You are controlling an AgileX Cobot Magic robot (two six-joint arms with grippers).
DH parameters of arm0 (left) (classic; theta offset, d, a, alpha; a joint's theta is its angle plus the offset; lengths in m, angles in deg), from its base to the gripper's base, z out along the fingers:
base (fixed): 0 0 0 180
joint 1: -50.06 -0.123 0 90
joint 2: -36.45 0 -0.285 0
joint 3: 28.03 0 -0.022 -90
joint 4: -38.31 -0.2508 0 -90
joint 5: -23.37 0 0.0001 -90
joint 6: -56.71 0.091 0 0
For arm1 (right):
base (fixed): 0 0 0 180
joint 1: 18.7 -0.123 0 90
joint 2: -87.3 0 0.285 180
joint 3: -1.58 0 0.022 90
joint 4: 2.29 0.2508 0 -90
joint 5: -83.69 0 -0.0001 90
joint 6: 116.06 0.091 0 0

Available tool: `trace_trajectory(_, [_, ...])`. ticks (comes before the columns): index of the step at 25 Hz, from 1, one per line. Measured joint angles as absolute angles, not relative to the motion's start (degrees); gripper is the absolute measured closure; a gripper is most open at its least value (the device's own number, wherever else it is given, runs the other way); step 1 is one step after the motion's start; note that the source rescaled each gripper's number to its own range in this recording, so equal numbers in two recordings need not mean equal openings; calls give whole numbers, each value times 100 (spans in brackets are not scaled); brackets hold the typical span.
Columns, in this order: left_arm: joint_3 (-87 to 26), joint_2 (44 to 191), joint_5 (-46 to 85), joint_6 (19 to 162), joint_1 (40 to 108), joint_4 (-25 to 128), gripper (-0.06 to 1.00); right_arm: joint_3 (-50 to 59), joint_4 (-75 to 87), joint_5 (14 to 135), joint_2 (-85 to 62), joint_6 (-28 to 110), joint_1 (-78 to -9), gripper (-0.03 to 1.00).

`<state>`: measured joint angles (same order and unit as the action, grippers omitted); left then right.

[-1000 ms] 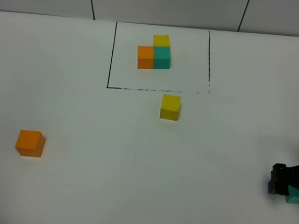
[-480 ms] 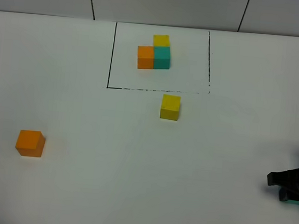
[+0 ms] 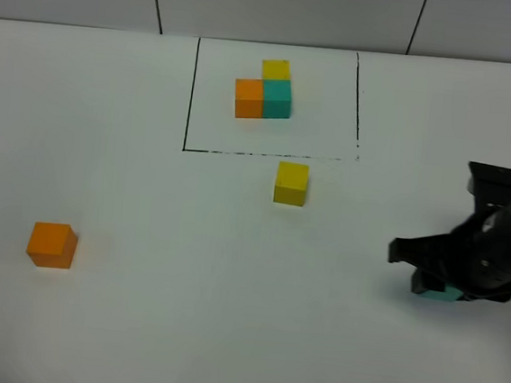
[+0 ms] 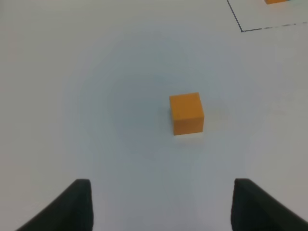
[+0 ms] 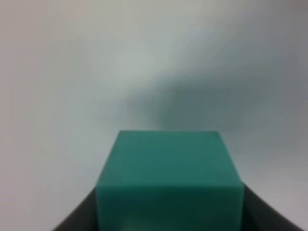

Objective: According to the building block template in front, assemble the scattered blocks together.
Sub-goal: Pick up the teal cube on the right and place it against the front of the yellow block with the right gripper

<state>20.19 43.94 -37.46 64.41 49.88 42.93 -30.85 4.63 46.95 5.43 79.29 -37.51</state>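
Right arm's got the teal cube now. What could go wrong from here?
1. The right gripper hides most of the teal cube in the high view, so setting it flush against the yellow cube is hard to judge. A bump may shove the yellow cube over the black frame line towards the template.
2. The orange cube lies far left, in front of the open left gripper. Both arms may crowd at the yellow cube.

Right hand [image 3: 444, 282] on teal cube [image 3: 438, 295]; yellow cube [image 3: 291, 182] near template [image 3: 265, 95]; orange cube [image 3: 51, 244] far left.
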Motion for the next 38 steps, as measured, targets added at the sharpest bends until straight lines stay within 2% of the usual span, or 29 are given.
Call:
trace_trajectory(6, [2019,4394,-3746,6441,4988,4293,55,-1897,-229,4288,1174,9583,-5133,95])
trace_trajectory(12, [2019,4394,-3746,6441,4988,4293,55,-502,-731,3792,2342,10094,-5745,95])
trace_trajectory(16, [2019,4394,-3746,6441,4988,4293,55,233,-777,3560,2985,10105,-5887,95])
trace_trajectory(23, [2019,4394,-3746,6441,4988,4293,55,839,-801,3521,3561,10109,-5897,96])
trace_trajectory(38, [2019,4394,-3746,6441,4988,4293,55,1233,-785,3672,4197,10169,-5766,96])
